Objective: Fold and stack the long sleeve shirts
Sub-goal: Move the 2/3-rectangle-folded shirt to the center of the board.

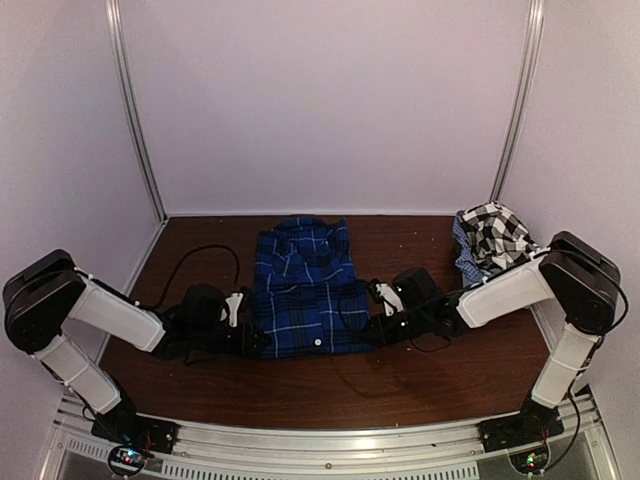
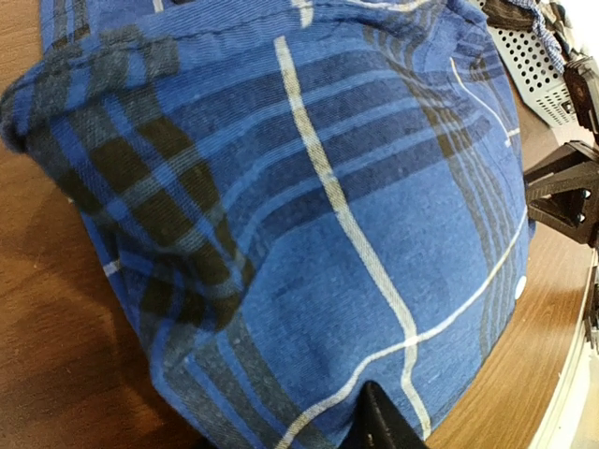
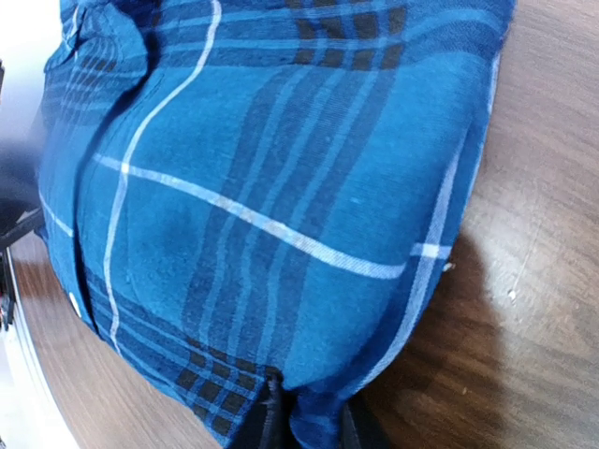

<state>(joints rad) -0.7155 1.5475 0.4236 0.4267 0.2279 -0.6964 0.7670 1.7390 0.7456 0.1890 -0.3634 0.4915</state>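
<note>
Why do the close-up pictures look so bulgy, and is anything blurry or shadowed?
Top view: dim, pinkish light, wall posts bowed by the wide lens. Left wrist view: blue plaid shirt sharp but ballooned, being so close. Right wrist view: the shirt throws a dark shadow on the table to its right; upper-left corner washed out, blurred.
</note>
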